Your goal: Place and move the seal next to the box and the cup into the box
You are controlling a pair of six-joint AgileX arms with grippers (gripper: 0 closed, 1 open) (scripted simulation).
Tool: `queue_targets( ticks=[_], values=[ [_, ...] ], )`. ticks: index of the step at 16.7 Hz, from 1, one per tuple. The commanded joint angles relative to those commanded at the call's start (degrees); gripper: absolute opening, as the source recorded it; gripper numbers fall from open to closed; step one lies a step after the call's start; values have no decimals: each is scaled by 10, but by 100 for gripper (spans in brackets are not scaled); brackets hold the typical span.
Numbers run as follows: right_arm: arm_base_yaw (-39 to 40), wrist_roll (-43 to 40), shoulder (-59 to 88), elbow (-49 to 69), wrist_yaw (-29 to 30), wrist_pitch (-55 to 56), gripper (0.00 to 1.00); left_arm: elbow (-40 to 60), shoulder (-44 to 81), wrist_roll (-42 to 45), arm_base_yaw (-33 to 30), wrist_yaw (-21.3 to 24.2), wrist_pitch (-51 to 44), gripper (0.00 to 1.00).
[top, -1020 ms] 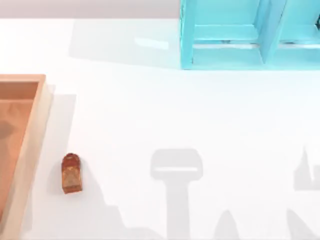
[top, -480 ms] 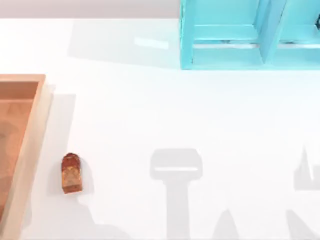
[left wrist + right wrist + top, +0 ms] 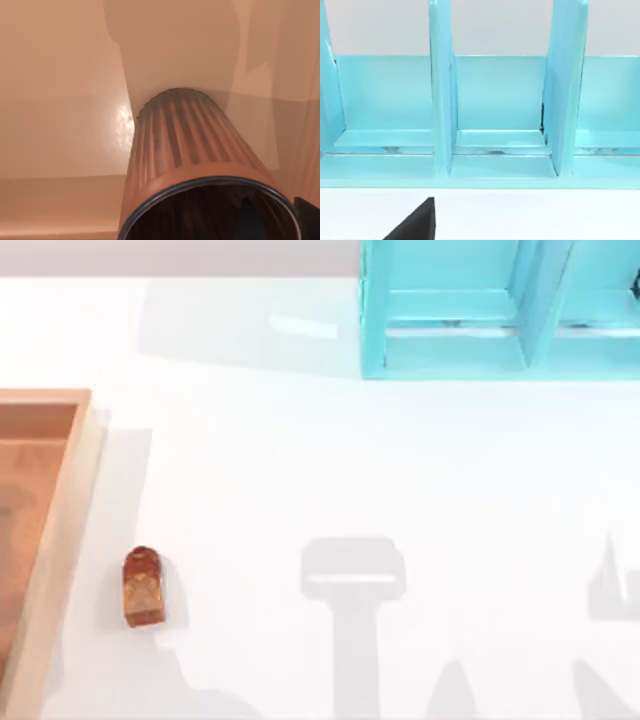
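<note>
I count one seal [image 3: 143, 587] on the table [image 3: 400, 480], one box [image 3: 62, 540] at the left edge, one ribbed cup [image 3: 192, 165], and one turquoise shelf unit [image 3: 500, 310] with three compartments in the right wrist view.

the large shallow tray with pale wooden walls and an orange-brown floor [image 3: 62, 530] runs off the left edge of the top view, so most of it is out of sight. the turquoise shelf-like structure [image 3: 450, 310] is cut by the top and right edges there. in the left wrist view the ribbed reddish-brown cup [image 3: 190, 165] is cropped at the bottom, its dark inside unreadable. a black wedge [image 3: 417, 222] at the right wrist view's lower edge is too cropped to identify.
</note>
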Motion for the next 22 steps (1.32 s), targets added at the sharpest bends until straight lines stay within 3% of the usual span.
queue_targets(
  ticks=[7, 17, 22],
  values=[
    [0, 0, 0, 0, 0, 0, 100, 0, 0, 0, 0, 0, 0, 98],
    [0, 0, 0, 0, 0, 0, 100, 1, -1, 0, 0, -1, 1, 100],
    [0, 0, 0, 0, 0, 0, 100, 88, 2, -11, 12, -51, 6, 100]
  ],
)
